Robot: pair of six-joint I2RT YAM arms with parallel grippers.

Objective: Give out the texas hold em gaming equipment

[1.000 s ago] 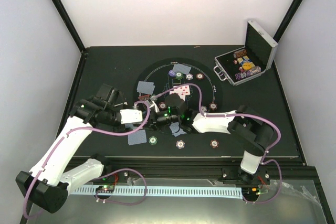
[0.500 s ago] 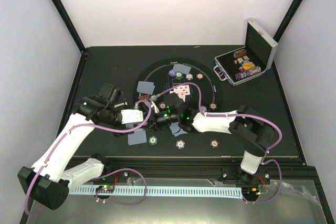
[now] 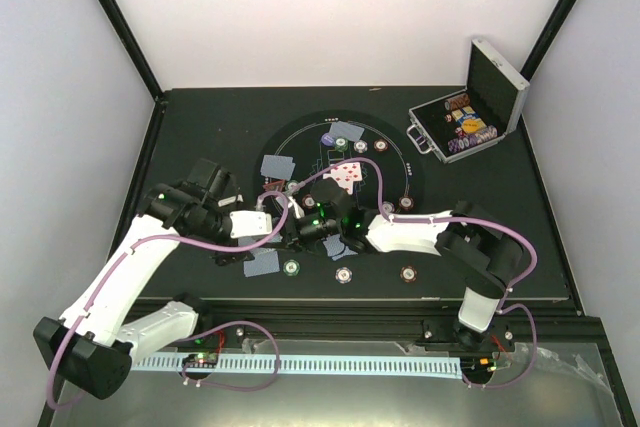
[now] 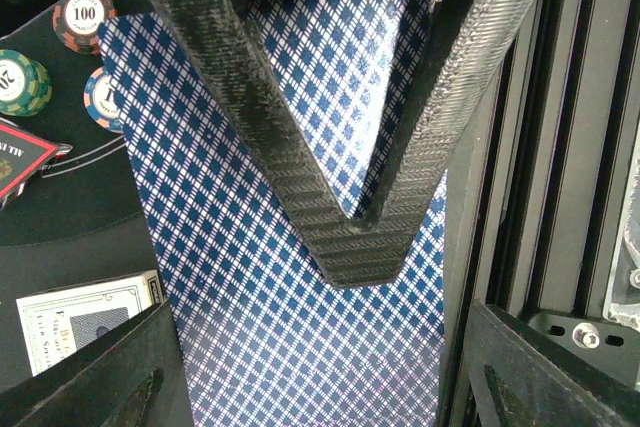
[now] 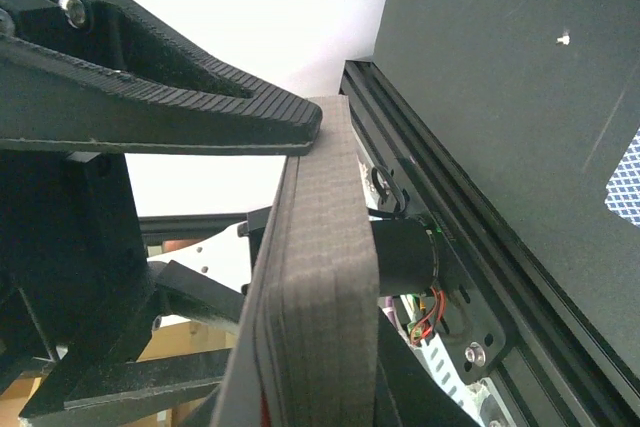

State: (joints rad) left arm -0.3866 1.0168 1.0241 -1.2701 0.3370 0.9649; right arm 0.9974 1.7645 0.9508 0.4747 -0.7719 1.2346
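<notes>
Tabletop (image 3: 200,127): card (image 4: 230,277) held in L pincer (image 4: 355,247); R pincer (image 5: 322,152) clamps deck (image 5: 320,277).

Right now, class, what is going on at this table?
Two robot arms are laying out poker gear on a black mat. The right pincer grips a deck of cards. The left pincer holds a blue-backed card above the mat's near edge. Loose chips and cards dot the mat; more chips sit in the open case.
</notes>
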